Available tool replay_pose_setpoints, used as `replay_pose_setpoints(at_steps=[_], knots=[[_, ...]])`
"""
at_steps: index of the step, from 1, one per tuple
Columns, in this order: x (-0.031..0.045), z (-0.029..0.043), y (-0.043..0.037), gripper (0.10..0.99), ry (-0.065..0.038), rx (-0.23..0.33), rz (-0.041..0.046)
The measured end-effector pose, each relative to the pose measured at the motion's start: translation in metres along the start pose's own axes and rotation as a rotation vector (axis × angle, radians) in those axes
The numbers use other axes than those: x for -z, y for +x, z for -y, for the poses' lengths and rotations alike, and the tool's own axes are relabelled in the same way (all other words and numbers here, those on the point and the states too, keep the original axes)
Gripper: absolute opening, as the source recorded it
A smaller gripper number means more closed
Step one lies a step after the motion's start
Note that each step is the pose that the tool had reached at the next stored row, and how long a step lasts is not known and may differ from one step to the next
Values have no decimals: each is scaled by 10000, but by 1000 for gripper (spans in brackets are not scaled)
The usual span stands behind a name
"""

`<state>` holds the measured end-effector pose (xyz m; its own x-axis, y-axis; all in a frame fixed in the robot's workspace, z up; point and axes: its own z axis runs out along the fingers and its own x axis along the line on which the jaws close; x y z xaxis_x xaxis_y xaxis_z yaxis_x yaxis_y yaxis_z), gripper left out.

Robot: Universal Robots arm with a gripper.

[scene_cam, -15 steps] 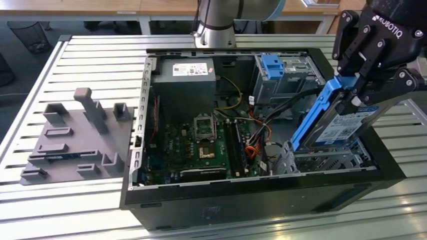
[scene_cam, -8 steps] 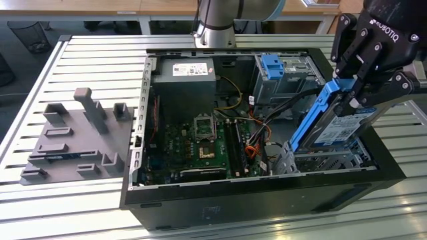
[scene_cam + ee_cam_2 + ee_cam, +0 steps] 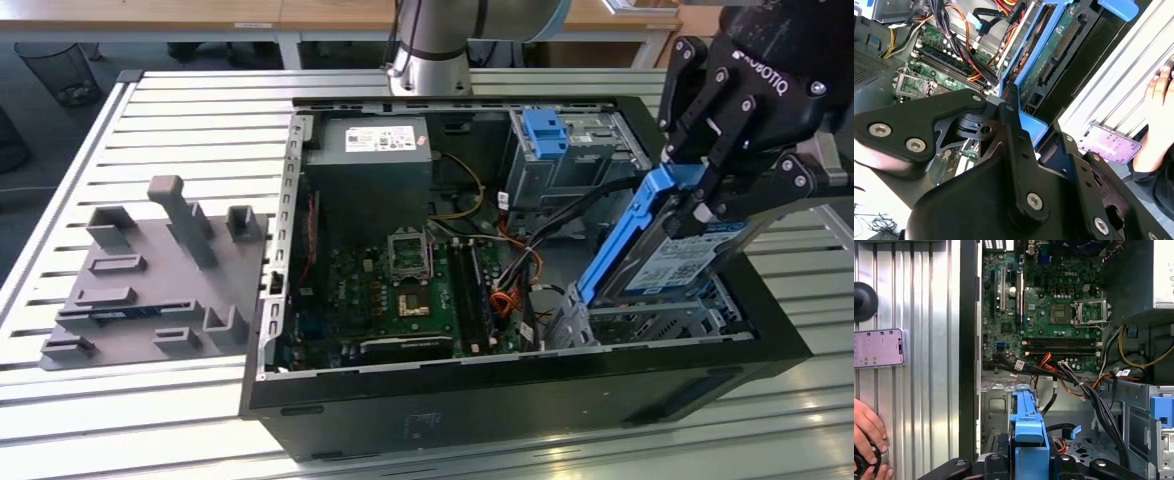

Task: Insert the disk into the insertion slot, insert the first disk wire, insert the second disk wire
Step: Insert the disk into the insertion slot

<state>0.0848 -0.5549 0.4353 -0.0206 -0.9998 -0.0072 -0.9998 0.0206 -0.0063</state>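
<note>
the gripper has its jaws closed on the upper end of the disk, pinching the bright blue carrier across its sides. the disk hangs steeply tilted, label facing the exterior view's right, its lower end down at the mouth of the insertion slot, the perforated silver cage in the near corner of the open computer case. whether the lower edge already rests on the metal i cannot tell. it is not seated flat in the cage yet.

loose orange and black cables lie just beside the cage, between it and the motherboard.

by my judgement the drive is stiff and dense for its size, and shock-sensitive. its bare circuit board and connector, seen in the second wrist view, should not be squeezed. the carrier's side rails are the place to hold, though smooth plastic may slip or flex under a skewed push.

a person's hand rests on the slatted tabletop near a phone.
</note>
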Motion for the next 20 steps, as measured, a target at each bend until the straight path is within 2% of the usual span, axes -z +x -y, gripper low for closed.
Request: replay_pose_setpoints(at_steps=[20], knots=[[-170, -4, 1, 365, -1, -12, 39]])
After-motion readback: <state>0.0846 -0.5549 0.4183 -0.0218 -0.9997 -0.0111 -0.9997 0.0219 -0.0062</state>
